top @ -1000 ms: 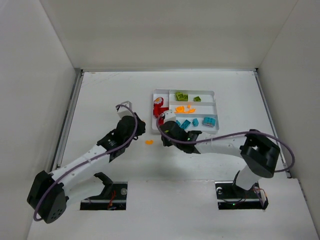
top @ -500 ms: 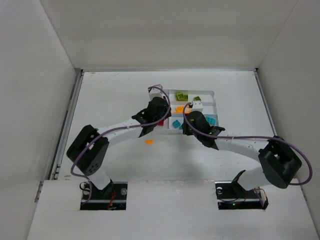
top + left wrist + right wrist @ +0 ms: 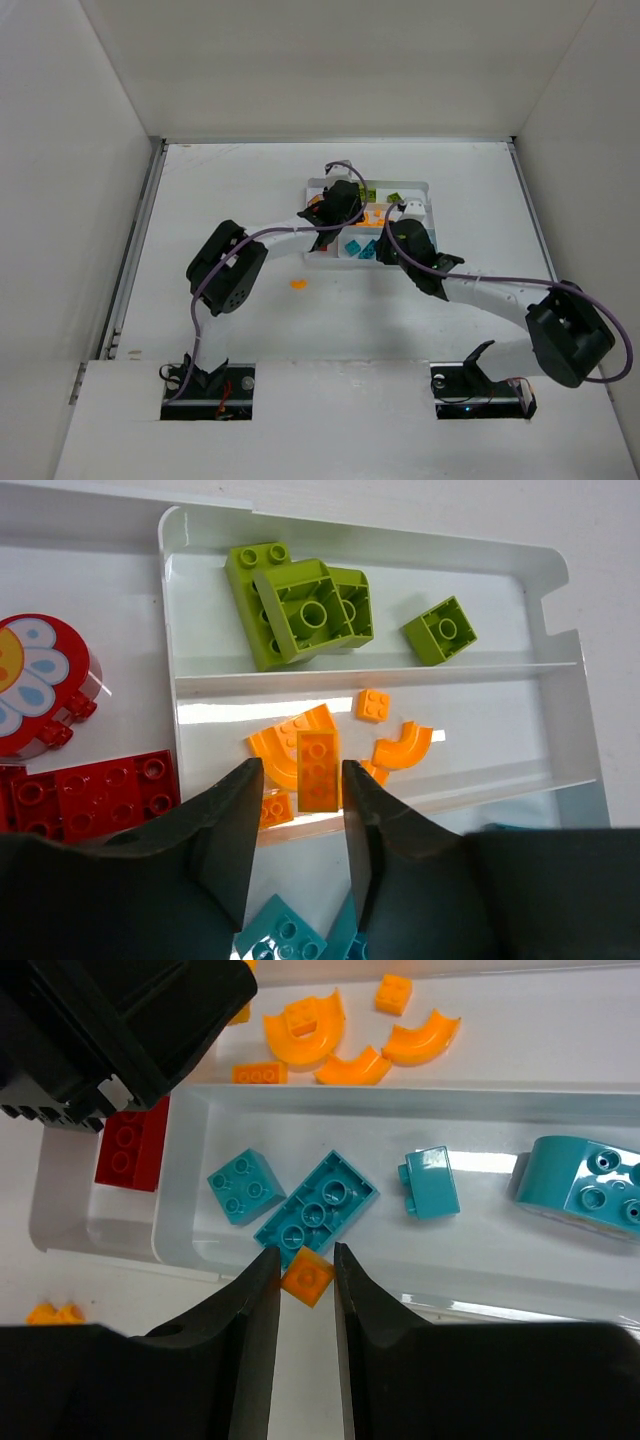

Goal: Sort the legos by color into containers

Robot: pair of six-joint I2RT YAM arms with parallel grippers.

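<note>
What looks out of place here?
A loose orange brick lies alone on the table, outside the tray. The right pincer holds a second orange brick by the teal section, not the orange one.

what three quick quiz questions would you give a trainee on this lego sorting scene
1. True or false: the right gripper grips a green brick.
2. What colour is the loose lego on the table outside the tray? A orange, B teal, C red.
3. Fill in: in the left wrist view, the section just below the green legos holds ___ legos.
Key: 1 false, an orange brick; 2 A; 3 orange.
</note>
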